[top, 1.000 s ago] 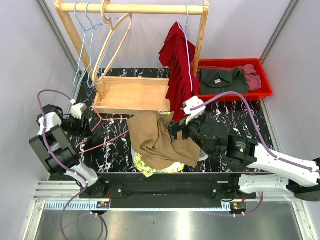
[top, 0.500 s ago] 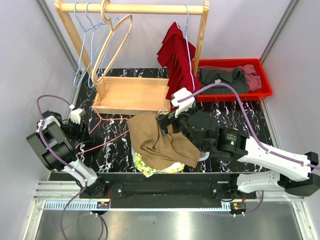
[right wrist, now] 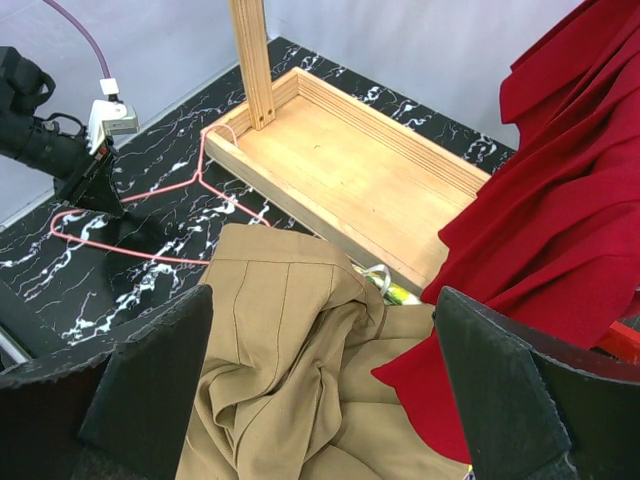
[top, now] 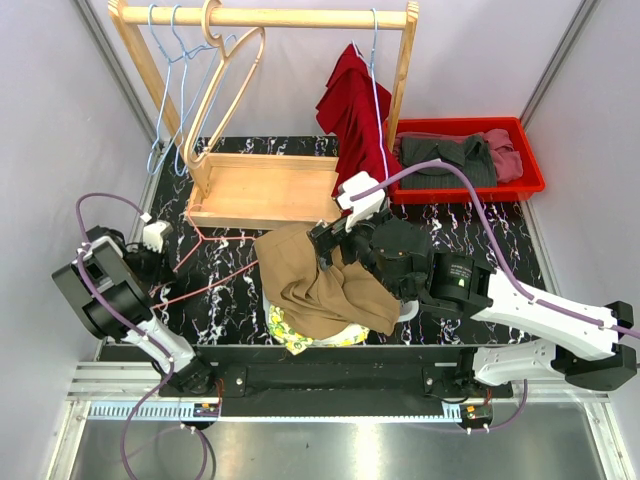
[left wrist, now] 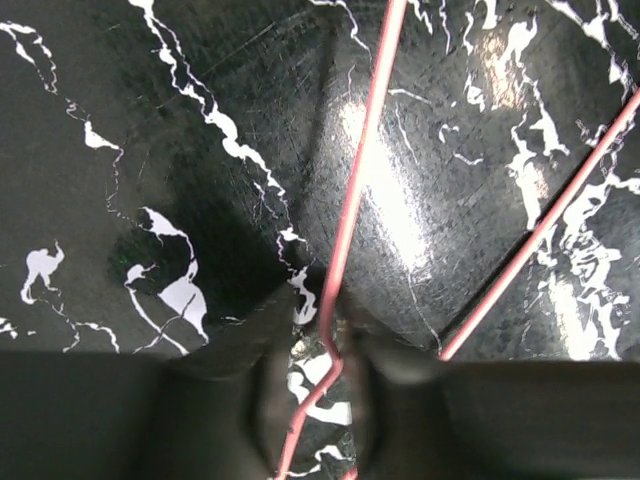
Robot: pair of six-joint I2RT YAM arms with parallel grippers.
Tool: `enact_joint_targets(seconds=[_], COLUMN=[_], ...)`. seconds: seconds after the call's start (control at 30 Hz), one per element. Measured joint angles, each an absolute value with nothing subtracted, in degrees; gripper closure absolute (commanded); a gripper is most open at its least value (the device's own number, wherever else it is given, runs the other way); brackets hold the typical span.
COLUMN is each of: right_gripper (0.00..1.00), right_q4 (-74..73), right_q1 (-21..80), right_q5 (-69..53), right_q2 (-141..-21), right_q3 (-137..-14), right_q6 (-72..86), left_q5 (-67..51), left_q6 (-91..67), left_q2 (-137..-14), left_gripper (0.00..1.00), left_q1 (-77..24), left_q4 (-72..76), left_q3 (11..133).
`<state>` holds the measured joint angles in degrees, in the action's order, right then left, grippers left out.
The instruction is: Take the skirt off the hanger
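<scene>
The tan skirt (top: 320, 280) is heaped near the tabletop's (top: 490, 240) front edge. The pink wire hanger (left wrist: 345, 250) lies flat at the left, between the closing jaws of the left gripper (left wrist: 318, 400). The right gripper (right wrist: 320, 390) hovers wide open above the skirt. A downward grasp seems called for, then a pull rightward, where open room lies before the red bin (top: 530, 180).

Black-and-white arms (top: 520, 310), seemingly purple cables (top: 470, 200)

The hanger (top: 205, 268) lies on the table (top: 480, 232) left of the skirt (top: 320, 280).
</scene>
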<state>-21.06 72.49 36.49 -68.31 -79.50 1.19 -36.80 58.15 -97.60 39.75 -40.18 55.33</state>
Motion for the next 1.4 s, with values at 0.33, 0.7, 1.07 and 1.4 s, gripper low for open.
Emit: enact_joint_targets(seconds=[0.33,0.7,1.07,1.4], right_gripper=[0.03,0.05,0.05,0.05], right_q4=[-21.0,-20.8,-14.7,-10.6], right_q1=[72.5,72.5,72.5,72.5], right_q5=[36.4,34.7,30.5,30.3], right_q2=[-66.4,-64.7,-65.6,-66.3], right_q3=[-79.5,-79.4,-76.0,-73.6], right_q6=[1.2,1.2,1.4,1.4], left_q5=[-36.4,-41.4,-48.4,-44.7], left_q6=[58.0,60.4,56.9,59.4], left_q2=[-92.3,-72.4,-63.9,-52.0], left_gripper=[1.0,1.0,1.0,1.0], left_q1=[39.8,39.8,39.3,38.5], left_q4=[-42.6,-69.3,-76.5,-77.4], left_q3=[54.3,71.6,96.3,90.3])
